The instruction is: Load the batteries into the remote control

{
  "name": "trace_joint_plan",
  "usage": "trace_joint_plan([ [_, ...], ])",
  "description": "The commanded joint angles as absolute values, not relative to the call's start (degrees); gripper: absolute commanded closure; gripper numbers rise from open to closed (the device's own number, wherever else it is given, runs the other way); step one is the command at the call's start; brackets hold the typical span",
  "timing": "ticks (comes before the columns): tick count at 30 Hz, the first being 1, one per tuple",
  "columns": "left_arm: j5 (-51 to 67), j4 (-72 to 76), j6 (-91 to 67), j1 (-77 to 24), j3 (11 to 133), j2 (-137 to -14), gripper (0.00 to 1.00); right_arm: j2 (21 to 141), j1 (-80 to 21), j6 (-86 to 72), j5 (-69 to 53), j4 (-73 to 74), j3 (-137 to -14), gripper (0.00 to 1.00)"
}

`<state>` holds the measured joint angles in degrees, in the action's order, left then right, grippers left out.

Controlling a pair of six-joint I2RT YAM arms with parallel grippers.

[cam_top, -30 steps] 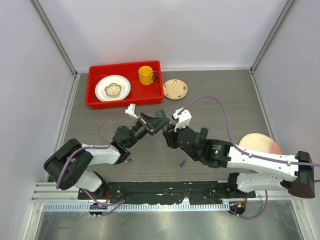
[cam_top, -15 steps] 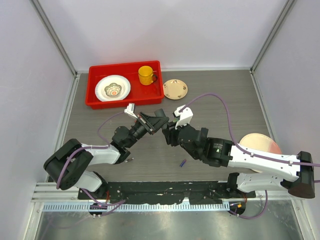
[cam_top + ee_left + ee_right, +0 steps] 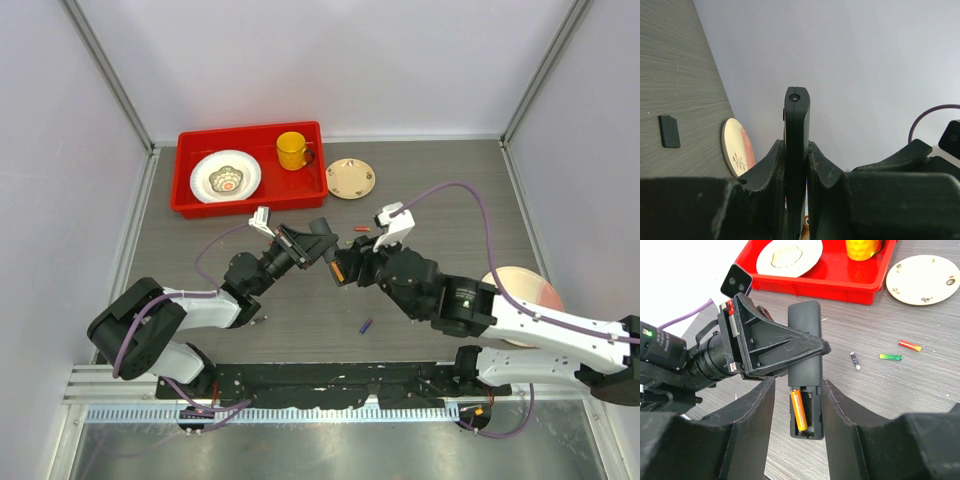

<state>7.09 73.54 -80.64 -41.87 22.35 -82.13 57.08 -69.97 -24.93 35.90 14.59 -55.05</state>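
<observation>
Table [image 3: 450, 190] grey, walls [image 3: 350, 60] pale; left end effector [image 3: 318, 240] clamps remote [image 3: 807, 320], right end effector [image 3: 797, 387] apart.

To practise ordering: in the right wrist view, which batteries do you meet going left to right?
Orange cylindrical battery in the slim black remote control, small dark battery, green-yellow battery, red-orange battery.

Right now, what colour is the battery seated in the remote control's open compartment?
Orange. The battery in the remote control shows best in the right wrist view.

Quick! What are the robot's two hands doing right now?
Left gripper: closed, holding the remote control.
Right gripper: open, holding nothing, both fingers off to one side of the remote control.
</observation>
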Motion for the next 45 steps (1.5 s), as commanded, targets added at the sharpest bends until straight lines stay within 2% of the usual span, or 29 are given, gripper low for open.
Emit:
trace_joint_plan([
  [1, 6.94, 88.68, -80.51, -41.75, 22.85, -81.39, 1.00, 52.39, -68.91, -29.87, 38.24, 17.65, -54.50, 0.52],
  [7, 10.10, 88.68, -80.51, -41.40, 24.34, -80.25, 1.00, 50.54, -67.06, -34.09, 32.18, 19.25, -52.12, 0.50],
  [11, 11.95, 88.59, -80.68, -41.31, 24.96, -79.45, 1.00, 48.96, -61.11, -37.08, 23.49, 18.72, -50.63, 0.47],
  [12, 12.13, 88.68, -80.68, -41.31, 25.05, -79.19, 1.00, 48.35, -59.52, -37.52, 18.25, 18.37, -50.19, 0.46],
  [15, 13.53, 88.68, -80.68, -41.22, 25.49, -79.01, 1.00, 47.29, -53.64, -39.98, 7.87, 15.48, -47.73, 0.44],
  [18, 14.41, 88.68, -81.12, -41.13, 25.93, -79.28, 1.00, 46.06, -50.03, -42.00, 3.27, 12.40, -45.62, 0.43],
  [26, 15.03, 88.68, -81.39, -41.22, 26.46, -79.10, 1.00, 47.11, -44.92, -47.89, -12.54, 1.42, -40.53, 0.38],
  [37, 15.47, 88.68, -81.65, -41.13, 26.98, -78.49, 1.00, 49.39, -42.54, -50.80, -20.21, -6.67, -37.62, 0.37],
  [45, 15.38, 88.68, -81.83, -41.22, 27.07, -78.22, 1.00, 50.89, -42.19, -50.71, -21.62, -7.91, -36.74, 0.41],
])
